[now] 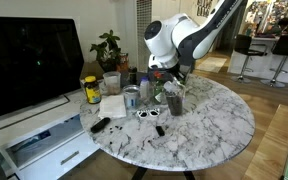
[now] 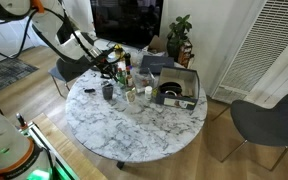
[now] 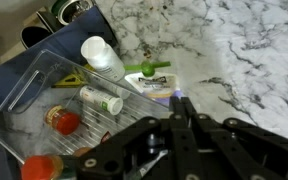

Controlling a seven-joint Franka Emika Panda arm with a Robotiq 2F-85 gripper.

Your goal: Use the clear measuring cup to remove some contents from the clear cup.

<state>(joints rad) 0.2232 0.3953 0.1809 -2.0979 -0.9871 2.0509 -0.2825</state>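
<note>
Closest to the lens in the wrist view, the pincer point(image 3: 181, 106) fills the lower frame. Its dark fingers converge until the tips nearly meet, and we cannot tell whether anything thin and clear is caught between them. Beyond the tips lies the marble bench point(image 3: 259, 50), and on it a clear bin point(image 3: 19, 100) holding a small green-labelled bottle point(image 3: 102, 100) and red-lidded jars point(image 3: 64, 121), with a white-capped bottle and a green object point(image 3: 147, 70) just beside the bin. This detail is too small to read in the other views. Only those views show the clear cup. In an exterior view, the clear cup point(image 1: 173, 102) point(image 1: 170, 84) stands upright toward the middle of the round bench, dark in its lower part, with the pincer directly above its mouth; we cannot tell whether they touch. To one side of it are a silver can point(image 1: 131, 97) and a yellow-lidded jar point(image 1: 91, 90), with a black screen point(image 1: 29, 55) and a potted plant point(image 1: 109, 45) behind. In an exterior view from across the room, the arm point(image 2: 69, 40) reaches in over the bench edge, and the clear cup point(image 2: 108, 92) is only a small dark shape below its end. Here we see a dark tray point(image 2: 174, 90) on the bench and a grey chair point(image 2: 269, 120) on the floor.
</note>
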